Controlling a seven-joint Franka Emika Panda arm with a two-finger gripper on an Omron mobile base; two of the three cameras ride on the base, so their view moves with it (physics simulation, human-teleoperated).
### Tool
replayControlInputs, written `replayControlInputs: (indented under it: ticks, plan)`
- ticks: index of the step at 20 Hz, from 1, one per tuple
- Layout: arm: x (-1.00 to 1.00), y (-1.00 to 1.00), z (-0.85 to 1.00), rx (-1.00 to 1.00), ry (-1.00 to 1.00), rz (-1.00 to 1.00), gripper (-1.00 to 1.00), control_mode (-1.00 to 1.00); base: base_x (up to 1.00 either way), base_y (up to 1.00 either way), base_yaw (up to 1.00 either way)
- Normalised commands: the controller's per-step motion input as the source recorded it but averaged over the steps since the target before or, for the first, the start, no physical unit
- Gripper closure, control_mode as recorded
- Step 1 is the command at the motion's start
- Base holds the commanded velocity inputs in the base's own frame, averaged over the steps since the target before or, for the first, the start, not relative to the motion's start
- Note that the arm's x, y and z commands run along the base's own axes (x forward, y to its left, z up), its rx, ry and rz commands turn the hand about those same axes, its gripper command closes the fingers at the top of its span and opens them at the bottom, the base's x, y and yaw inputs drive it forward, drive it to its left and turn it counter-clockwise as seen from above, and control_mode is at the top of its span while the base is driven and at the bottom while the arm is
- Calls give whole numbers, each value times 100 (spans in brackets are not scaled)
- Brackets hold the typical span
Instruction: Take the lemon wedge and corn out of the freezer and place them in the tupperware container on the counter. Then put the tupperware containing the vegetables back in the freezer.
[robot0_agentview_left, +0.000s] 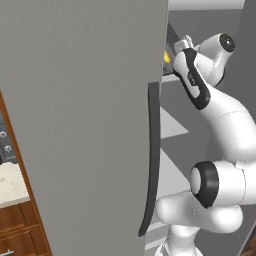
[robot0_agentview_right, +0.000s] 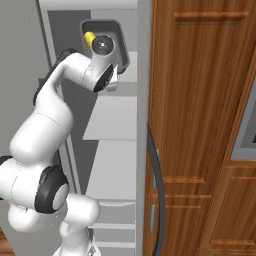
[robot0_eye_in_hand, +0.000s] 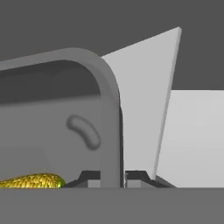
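My gripper (robot0_eye_in_hand: 111, 178) is shut on the rim of the tupperware container (robot0_eye_in_hand: 110, 113), a dark-grey tray with rounded corners. The rim runs up between my two fingertips. The corn (robot0_eye_in_hand: 33, 180) lies inside the tray, left of the fingers. In the right base view the tupperware container (robot0_agentview_right: 117, 42) sits high inside the open freezer (robot0_agentview_right: 112, 117), its inside tipped towards the camera, with the corn (robot0_agentview_right: 89, 38) at its left. The freezer door (robot0_agentview_left: 90, 125) stands open to the arm's right. The lemon wedge is hidden. A corner of the counter (robot0_agentview_left: 10, 185) shows at far left.
The left door's long dark handle (robot0_agentview_left: 152, 160) hangs close to my elbow. Pale shelves (robot0_agentview_left: 172, 130) step down below the hand. A tall wooden cabinet (robot0_agentview_right: 200, 125) walls the right side, with a second dark handle (robot0_agentview_right: 157, 190) beside it. Wooden drawers (robot0_agentview_left: 20, 230) sit under the counter.
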Motion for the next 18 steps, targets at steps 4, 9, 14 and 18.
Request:
replayControlInputs:
  ticks: [4,9,14,18]
  plan:
    - [51,1,0,0,0,1,100,-100,0,0,0]
    - [50,0,-3,0,0,0,100,-100,0,0,0]
    - [37,0,-12,0,0,0,100,-100,0,0,0]
    - [38,0,-18,0,0,0,100,-100,0,0,0]
